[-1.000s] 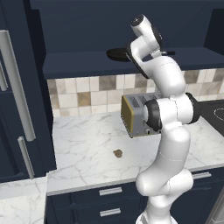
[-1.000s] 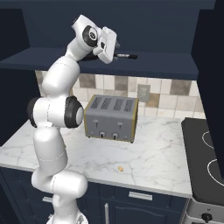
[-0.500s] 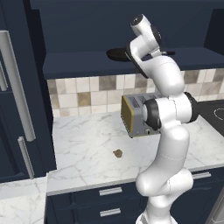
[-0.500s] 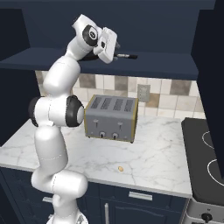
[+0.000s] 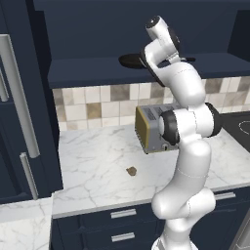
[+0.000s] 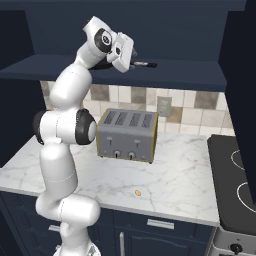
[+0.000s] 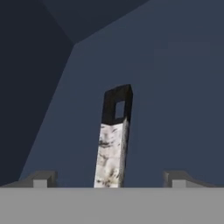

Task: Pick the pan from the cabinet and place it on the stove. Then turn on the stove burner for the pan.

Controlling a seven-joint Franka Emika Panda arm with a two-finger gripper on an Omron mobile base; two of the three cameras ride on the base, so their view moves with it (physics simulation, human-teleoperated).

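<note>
Almost nothing has shifted in the past second: my arm stays raised at the navy cabinet (image 6: 190,75) shelf, where the black pan (image 5: 133,60) rests untouched, far from the stove (image 6: 232,175). Seen from the hand, the gripper (image 7: 111,177) straddles the pan's handle (image 7: 114,140), jaws wide and perhaps just starting to close, gripping nothing. I judge the grasp imminent.

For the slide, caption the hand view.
Open end effector straddling the pan handle on the cabinet shelf, not yet gripping.
</note>
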